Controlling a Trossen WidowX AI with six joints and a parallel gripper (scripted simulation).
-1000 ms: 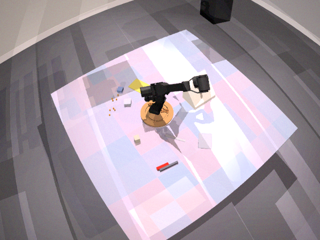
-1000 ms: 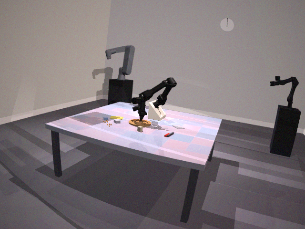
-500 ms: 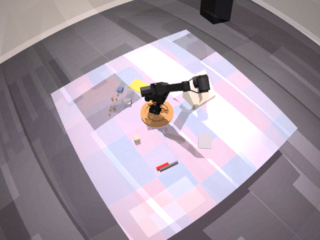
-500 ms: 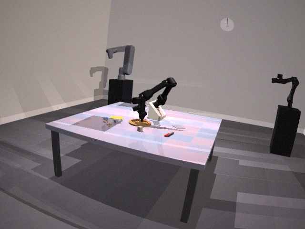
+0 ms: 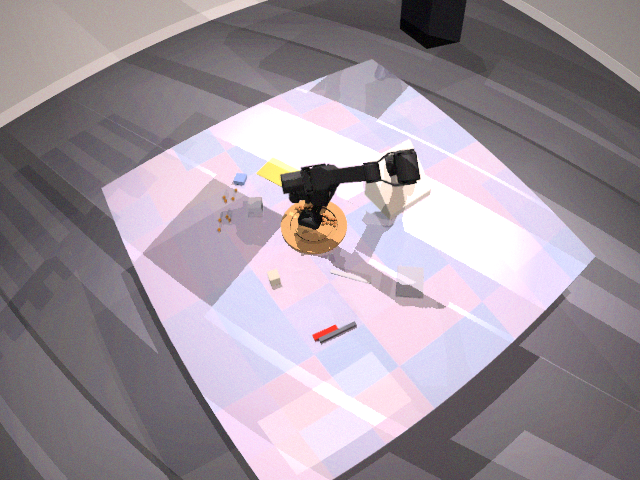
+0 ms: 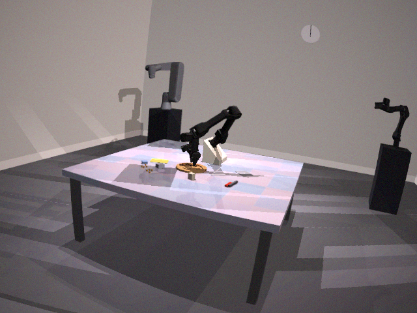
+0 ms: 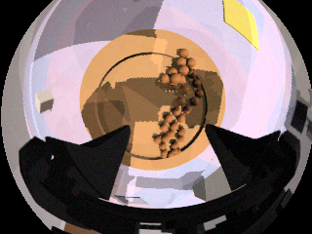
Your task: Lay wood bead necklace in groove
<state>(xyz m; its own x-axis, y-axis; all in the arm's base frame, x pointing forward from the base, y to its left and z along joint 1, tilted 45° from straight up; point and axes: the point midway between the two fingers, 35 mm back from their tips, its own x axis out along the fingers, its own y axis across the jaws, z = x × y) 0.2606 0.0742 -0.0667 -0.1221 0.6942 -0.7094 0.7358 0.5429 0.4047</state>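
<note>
Yellow sheet [image 5: 275, 171] near blue block [image 5: 239, 179]; red bar [image 5: 325, 332] (low) beside grey one.

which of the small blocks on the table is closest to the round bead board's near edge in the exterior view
The beige block; the blue and grey ones lie farther left.
</note>
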